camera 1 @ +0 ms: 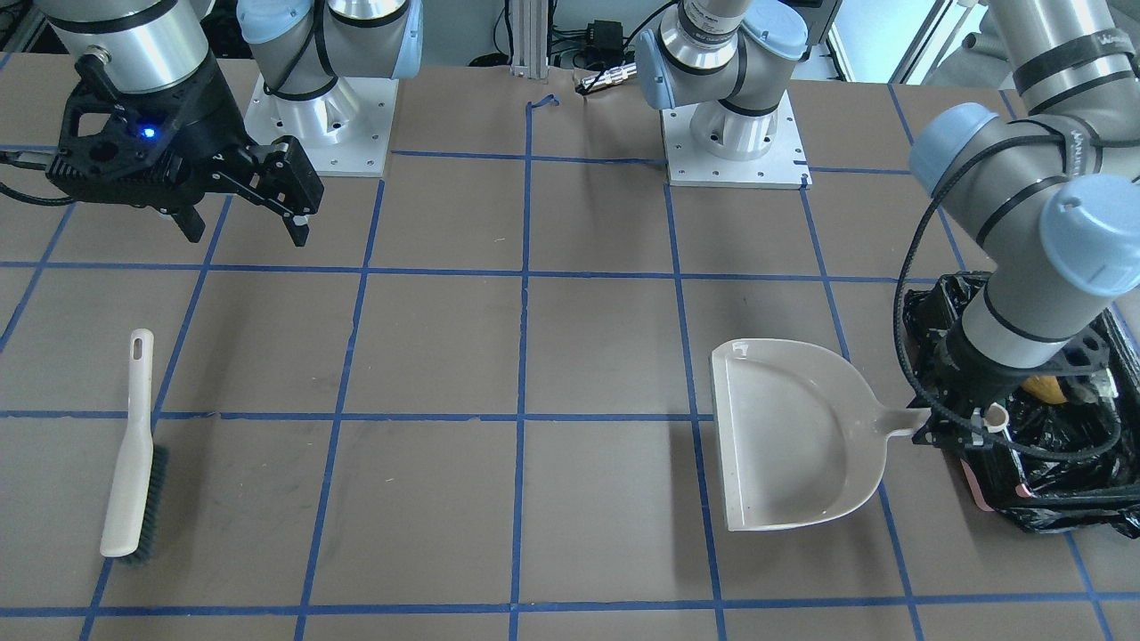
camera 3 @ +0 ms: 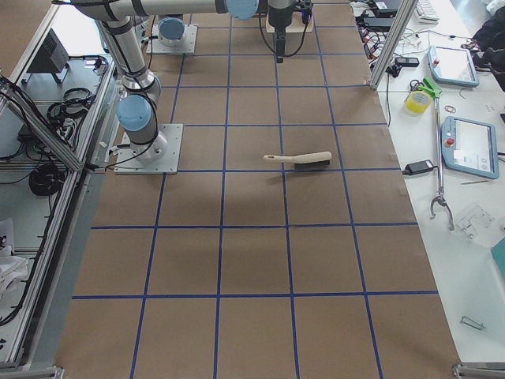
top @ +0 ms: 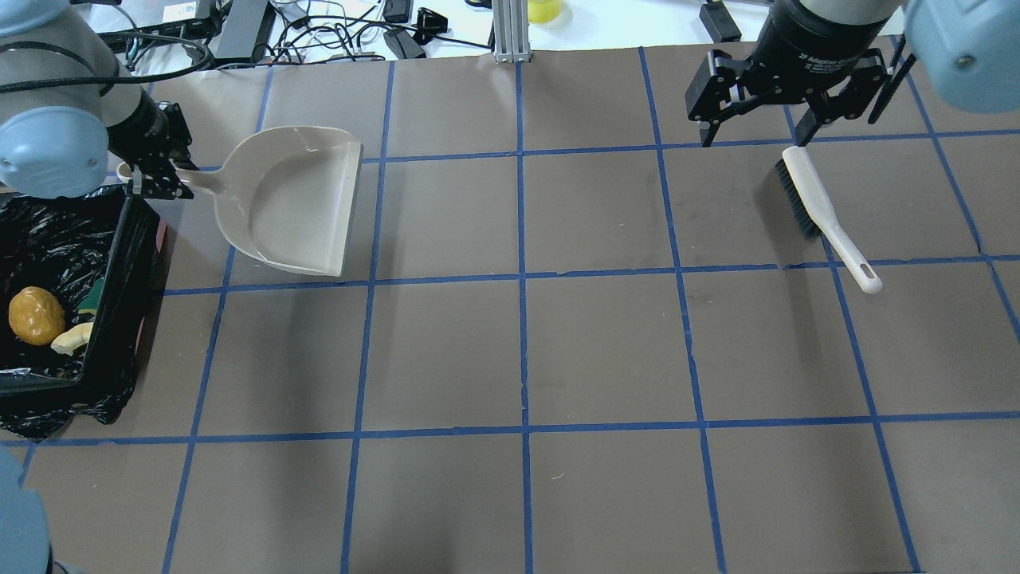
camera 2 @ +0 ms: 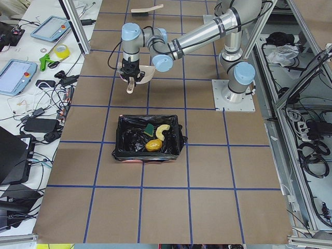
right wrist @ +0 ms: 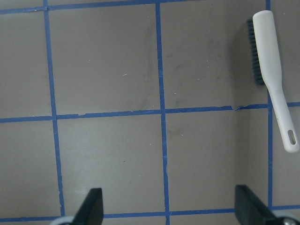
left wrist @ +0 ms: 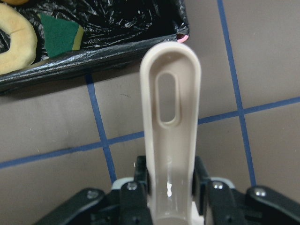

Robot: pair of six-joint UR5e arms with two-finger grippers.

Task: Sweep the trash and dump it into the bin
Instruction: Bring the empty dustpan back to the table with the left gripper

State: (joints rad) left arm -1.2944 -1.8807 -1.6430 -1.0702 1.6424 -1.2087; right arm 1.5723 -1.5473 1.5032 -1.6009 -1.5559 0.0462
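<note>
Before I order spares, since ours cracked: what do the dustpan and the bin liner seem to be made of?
The dustpan: probably moulded plastic, beige, smooth and slightly glossy; light glints off its pan. The bin liner: thin black plastic film, judging by its crinkles and shine.

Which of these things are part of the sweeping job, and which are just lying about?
Job: bin, lump, croissant piece, sponge wedge, dustpan, brush.
Lying about, on the side bench: tape roll, grabber tool, tablets.
</note>
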